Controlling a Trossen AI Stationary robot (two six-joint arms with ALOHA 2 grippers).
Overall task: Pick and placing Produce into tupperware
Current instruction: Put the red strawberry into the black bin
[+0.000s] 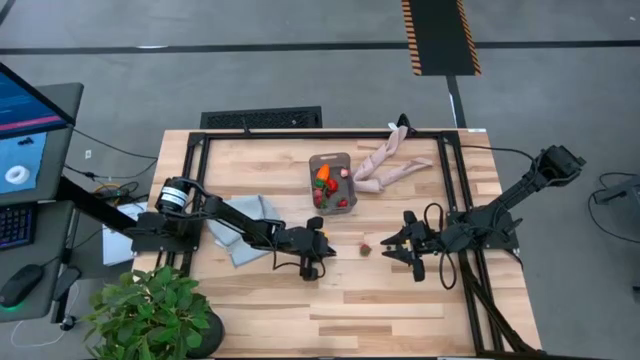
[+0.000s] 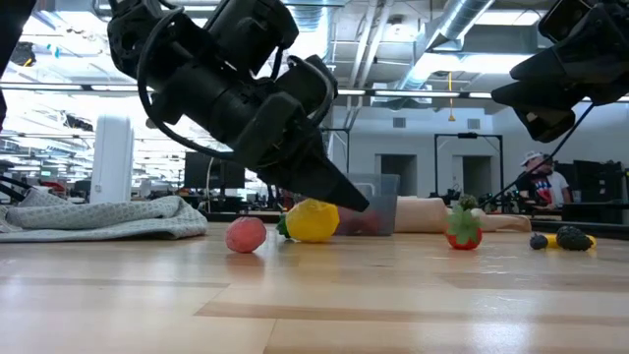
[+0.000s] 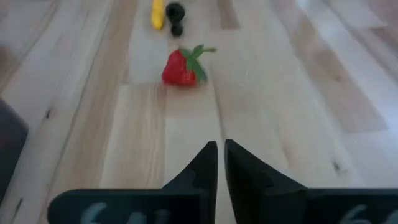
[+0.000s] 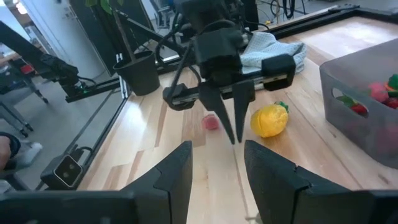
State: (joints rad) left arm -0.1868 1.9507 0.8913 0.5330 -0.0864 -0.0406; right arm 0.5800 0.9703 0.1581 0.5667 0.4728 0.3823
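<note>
Wooden tabletop (image 1: pixel 400 310) under me, grey shop floor all round, and a bright open workshop behind in the low view, with a person standing way off at the back. My left gripper (image 1: pixel 318 262) sits low near the middle of the tabletop, fingers (image 3: pixel 202 165) pressed nearly together with just a sliver of gap, holding nothing. My right gripper (image 1: pixel 412 252) faces it from the right side, jaws partly open and empty.

Strawberry (image 3: pixel 181 67) lies on the wood between the two grippers, touching neither. Past it, on the right gripper's side, there's a banana (image 3: pixel 158 14) with two dark berries (image 3: pixel 175 12) just beside it. Lemon (image 4: pixel 270 120) and a pink berry (image 4: pixel 212 122) sit on the wood right by my left gripper.

Tub (image 1: pixel 332 180) is up near the far edge at the middle, upright, already holding a carrot (image 1: pixel 323 176) and some red bits. A beige limp thing (image 1: pixel 390 165) lies just right of the tub. Grey-blue cloth (image 1: pixel 248 222) is crumpled under my left arm, and a potted plant (image 1: pixel 150 315) stands off the near left corner.
</note>
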